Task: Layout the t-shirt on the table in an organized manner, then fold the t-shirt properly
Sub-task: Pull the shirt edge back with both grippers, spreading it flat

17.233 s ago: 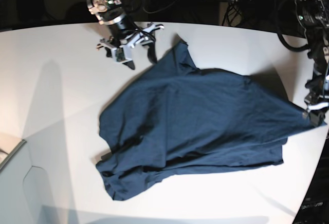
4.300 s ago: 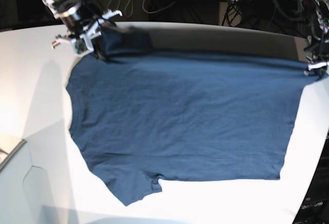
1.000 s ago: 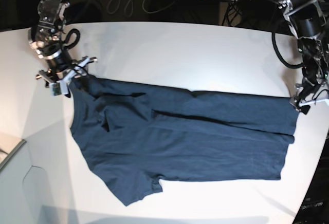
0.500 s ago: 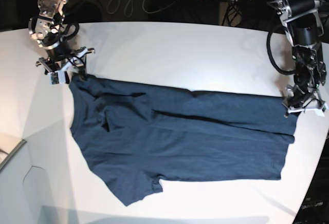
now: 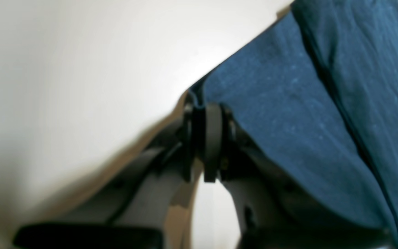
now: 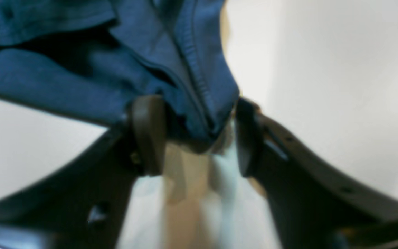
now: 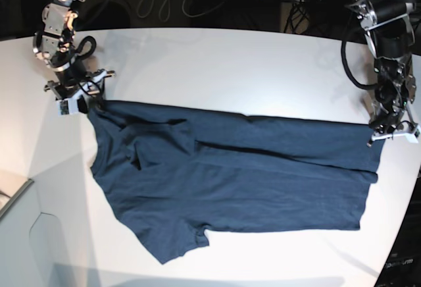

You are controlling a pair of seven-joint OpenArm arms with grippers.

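My right claw [image 6: 195, 135] is standing part open around a bunched corner of the t-shirt [image 7: 230, 175], which is lying across the table [image 7: 217, 63] between my claws. My left claw [image 5: 204, 138] is pinching its far edge.

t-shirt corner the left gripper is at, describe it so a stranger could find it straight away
Start at the white table and its dark navy t-shirt. Follow the folded far edge toward the base view's right, where the left gripper meets the corner. The opposite corner sits between the right gripper's parted jaws.
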